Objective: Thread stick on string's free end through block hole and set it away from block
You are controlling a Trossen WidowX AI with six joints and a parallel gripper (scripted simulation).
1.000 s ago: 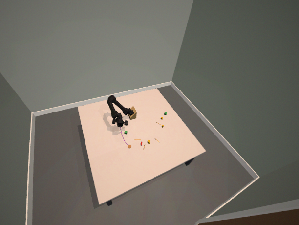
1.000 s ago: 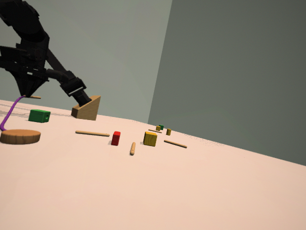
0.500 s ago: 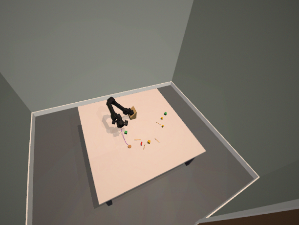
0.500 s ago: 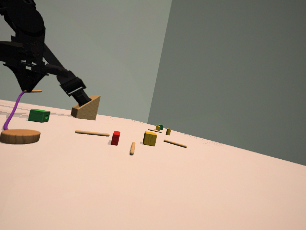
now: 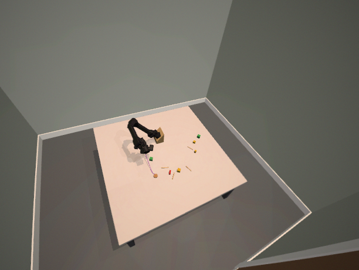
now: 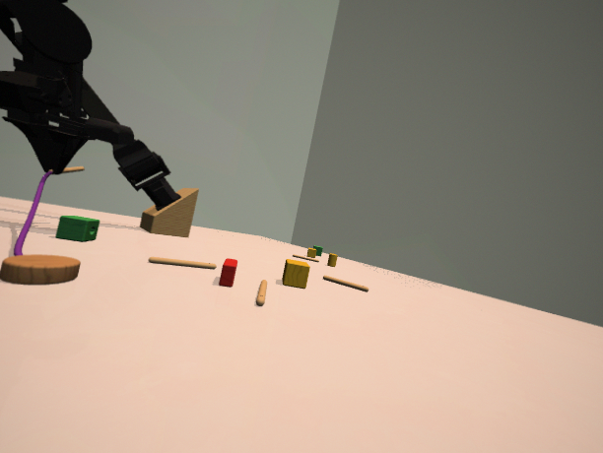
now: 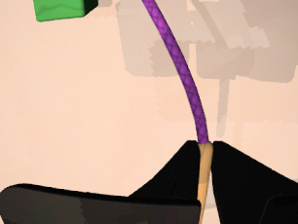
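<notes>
With pincer (image 5: 145, 153) (image 6: 56, 171) (image 7: 203, 150) clamped on the stick (image 6: 74, 169) (image 7: 205, 170) beside its string (image 5: 149, 165) (image 6: 31, 214) (image 7: 182, 68), seems ready for threading, and next needs lowering and lining up the free tip with the holed green block (image 5: 151, 158) (image 6: 74, 228) (image 7: 58, 9) on the table (image 5: 176, 199) (image 6: 345, 369) (image 7: 73, 97).

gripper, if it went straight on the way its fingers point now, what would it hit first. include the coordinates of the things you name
Probably the table top (image 5: 176, 199) (image 6: 320, 369) (image 7: 58, 122): the gripper (image 5: 145, 153) (image 6: 56, 171) (image 7: 203, 150) points down, and the green block (image 5: 151, 158) (image 6: 74, 228) (image 7: 58, 9) looks off to one side, though depth is unclear.
</notes>
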